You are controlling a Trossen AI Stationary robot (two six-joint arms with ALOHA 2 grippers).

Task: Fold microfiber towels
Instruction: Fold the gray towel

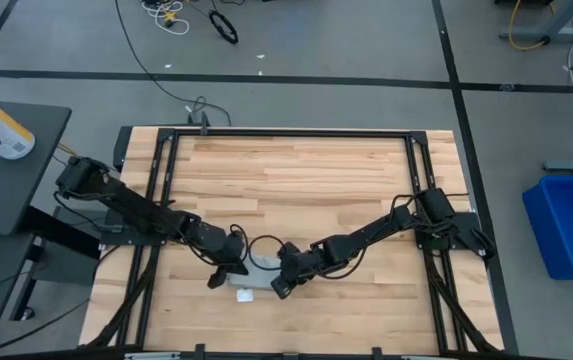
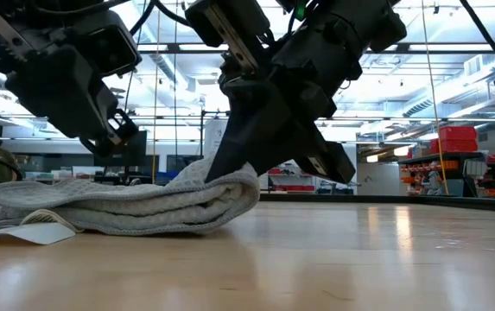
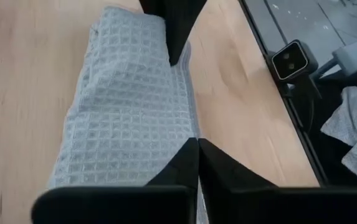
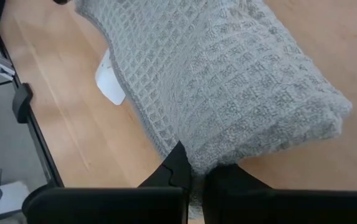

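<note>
Towel [image 1: 256, 268]: folded bundle, flat on desk [image 1: 296, 180]. Right tool [image 1: 284, 287] pinched tight on its edge, prob. to hold fold. Left tool [image 1: 220, 278] closed, empty, just beside.

Both arms reach inward, meeting near table's [image 1: 296, 170] front-centre; left hand [image 1: 228, 268] closed, right hand [image 1: 284, 281] closed.

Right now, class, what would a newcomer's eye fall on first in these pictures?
The grey-blue towel lies folded into a thick bundle near the wooden table's front edge. The left gripper and right gripper meet over it, the right one pinching its end. A white tag pokes out underneath.
</note>
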